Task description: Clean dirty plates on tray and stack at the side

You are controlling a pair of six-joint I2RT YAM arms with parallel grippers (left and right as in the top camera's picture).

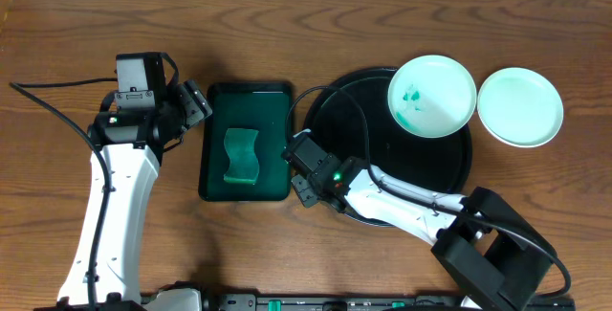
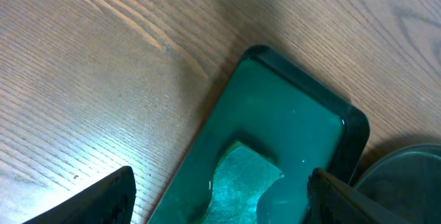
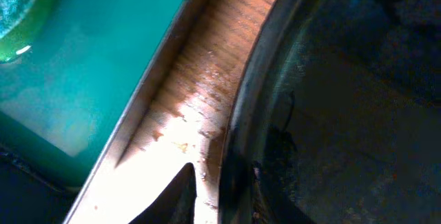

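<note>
While left gripper (image 1: 195,103) hangs spread by green tray (image 1: 249,89), right gripper (image 1: 297,174) at black tray (image 1: 382,158) rim, part open.

- The right gripper (image 1: 296,171) is covered from above by its own wrist block. Its wrist camera catches both dark fingertips (image 3: 180,195) at the bottom edge, so the jaws can be seen to stand part open.
- The black tray (image 1: 435,172) has its near-left rim hidden under the right arm (image 1: 402,206).
- The green tray (image 2: 289,114) and the sponge (image 2: 241,179) are cut off by the bottom edge of the left wrist view.
- The right wrist view is blurred throughout.
- The smears (image 1: 413,100) on the plate (image 1: 445,81) are too small to make out.
</note>
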